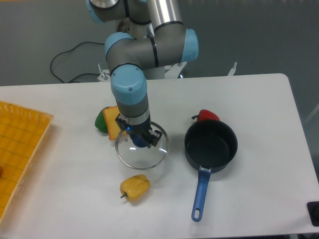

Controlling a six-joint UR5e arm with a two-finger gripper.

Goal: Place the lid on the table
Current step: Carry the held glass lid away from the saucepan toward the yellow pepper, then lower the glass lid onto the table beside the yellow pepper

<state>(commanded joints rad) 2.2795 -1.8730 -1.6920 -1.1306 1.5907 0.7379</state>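
Observation:
The lid (144, 158) is a round clear glass disc with a thin silver rim and a dark blue knob (140, 141). It looks level against the white table (259, 99), left of the pot. My gripper (141, 139) points straight down over the lid's centre. Its black fingers stand on either side of the knob and appear closed on it. I cannot tell whether the rim touches the table. The dark pot (211, 145) with a blue handle (200, 195) stands uncovered to the right.
A yellow pepper (134, 188) lies just in front of the lid. A green pepper (102, 120) and an orange piece (113, 127) sit behind it on the left. A red pepper (208, 115) is behind the pot. A yellow grid tray (20, 149) is at the left edge.

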